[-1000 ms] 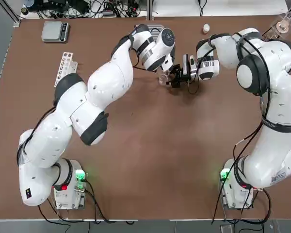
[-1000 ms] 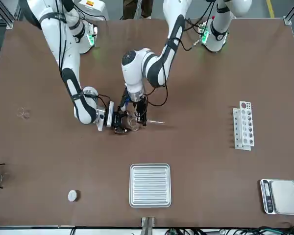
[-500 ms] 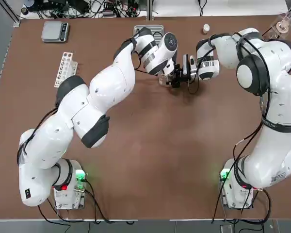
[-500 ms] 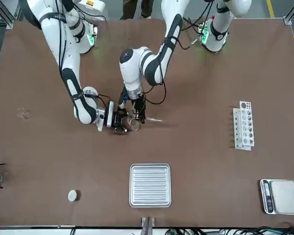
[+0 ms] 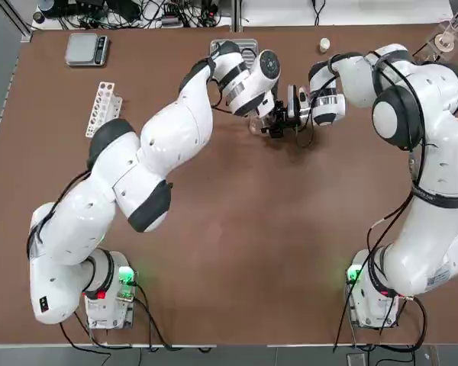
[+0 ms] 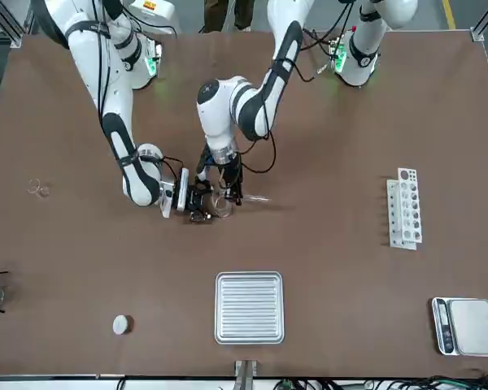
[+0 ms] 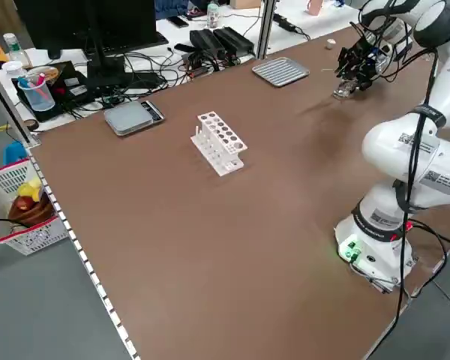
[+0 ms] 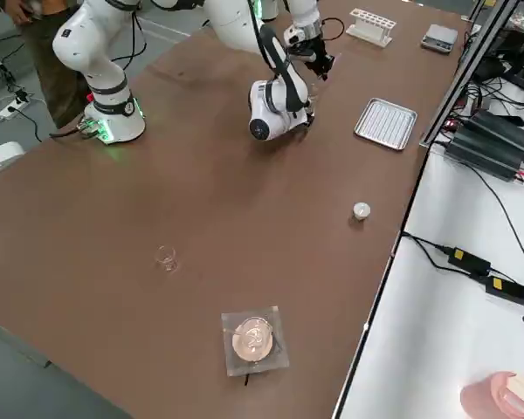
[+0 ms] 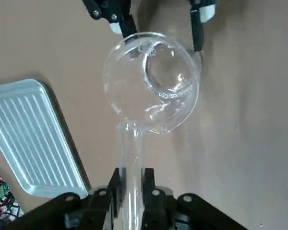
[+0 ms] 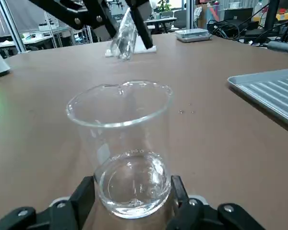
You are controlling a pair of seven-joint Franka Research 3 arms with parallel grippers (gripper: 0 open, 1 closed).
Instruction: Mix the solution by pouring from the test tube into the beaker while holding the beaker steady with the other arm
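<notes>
In the top view, a white tube rack is seen at ten o'clock on the table. At about twelve o'clock, beside a ribbed metal tray, a test tube is clamped between the fingers of the left gripper and tilted over the beaker. The beaker is kept upright on the table, gripped at its base by the right gripper, reaching in from three o'clock

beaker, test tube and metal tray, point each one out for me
beaker [image 10: 120, 143], right wrist view, on its glass wall.
test tube [image 9: 130, 158], left wrist view, on its shaft above the fingers.
metal tray [image 6: 249, 307], front view, on its ribbed floor.
</notes>
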